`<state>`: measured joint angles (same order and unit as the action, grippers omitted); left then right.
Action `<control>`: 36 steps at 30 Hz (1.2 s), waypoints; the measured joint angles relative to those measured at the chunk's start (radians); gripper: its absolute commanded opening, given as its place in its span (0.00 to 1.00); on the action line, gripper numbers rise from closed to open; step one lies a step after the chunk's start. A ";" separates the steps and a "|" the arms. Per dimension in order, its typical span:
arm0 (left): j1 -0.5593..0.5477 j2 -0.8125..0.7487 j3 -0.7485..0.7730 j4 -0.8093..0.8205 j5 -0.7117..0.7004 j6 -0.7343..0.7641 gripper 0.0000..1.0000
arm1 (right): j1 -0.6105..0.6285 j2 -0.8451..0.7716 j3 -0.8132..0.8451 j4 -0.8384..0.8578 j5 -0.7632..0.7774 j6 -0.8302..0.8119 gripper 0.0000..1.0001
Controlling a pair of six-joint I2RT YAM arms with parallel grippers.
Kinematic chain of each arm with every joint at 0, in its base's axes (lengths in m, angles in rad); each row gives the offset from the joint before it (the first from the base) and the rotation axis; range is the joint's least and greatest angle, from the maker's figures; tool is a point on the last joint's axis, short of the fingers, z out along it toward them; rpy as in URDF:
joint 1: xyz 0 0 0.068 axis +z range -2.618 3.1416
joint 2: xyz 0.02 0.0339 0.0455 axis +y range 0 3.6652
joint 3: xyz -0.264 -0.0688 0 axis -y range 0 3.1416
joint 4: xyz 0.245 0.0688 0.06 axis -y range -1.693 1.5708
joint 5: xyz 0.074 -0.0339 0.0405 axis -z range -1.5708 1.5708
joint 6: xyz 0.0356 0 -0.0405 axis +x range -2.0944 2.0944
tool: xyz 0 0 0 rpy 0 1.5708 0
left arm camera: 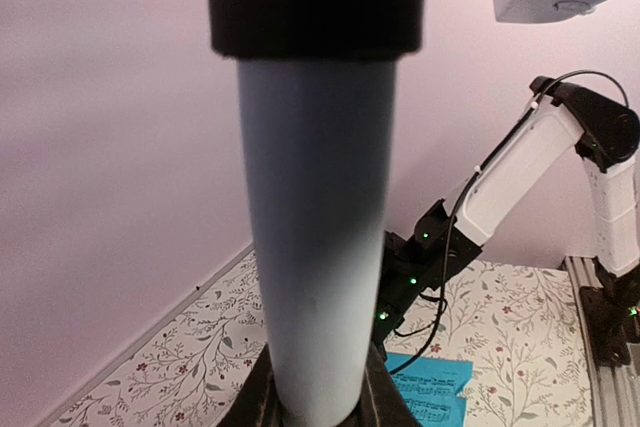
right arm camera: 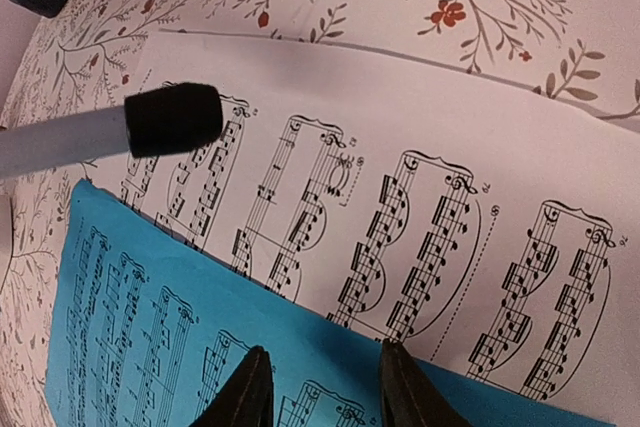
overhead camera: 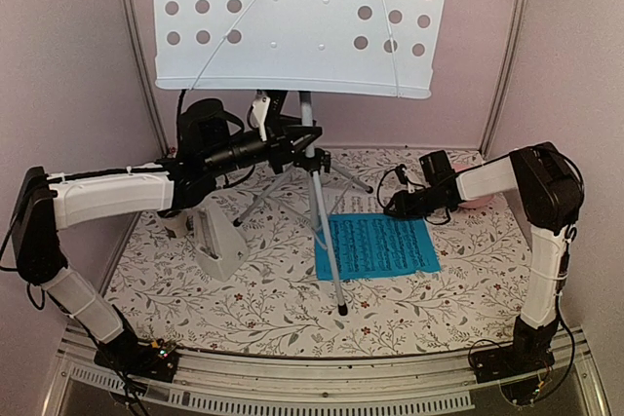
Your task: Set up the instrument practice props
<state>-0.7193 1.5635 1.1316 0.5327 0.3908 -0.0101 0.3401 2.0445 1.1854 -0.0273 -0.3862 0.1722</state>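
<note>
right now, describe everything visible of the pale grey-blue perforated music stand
The pale grey-blue perforated music stand stands upright on the floral tablecloth. Its metal-looking desk has rows of round holes, a bottom lip and two thin wire page holders. A silver pole with a black collar meets three splayed legs with black feet. The left end effector is closed on the pole. Its front leg runs beside the bright blue music sheet.

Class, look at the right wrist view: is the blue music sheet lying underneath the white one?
No: the blue music sheet lies on top, its edge covering the lower staves of the white music sheet.
</note>
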 measured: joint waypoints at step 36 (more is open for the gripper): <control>0.043 0.107 0.070 0.035 -0.015 -0.044 0.00 | 0.028 -0.323 -0.109 -0.224 0.167 -0.014 0.43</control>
<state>-0.6765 1.6703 1.2018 0.5674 0.3759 -0.0540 0.3683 1.7210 1.0767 -0.2508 -0.2195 0.1577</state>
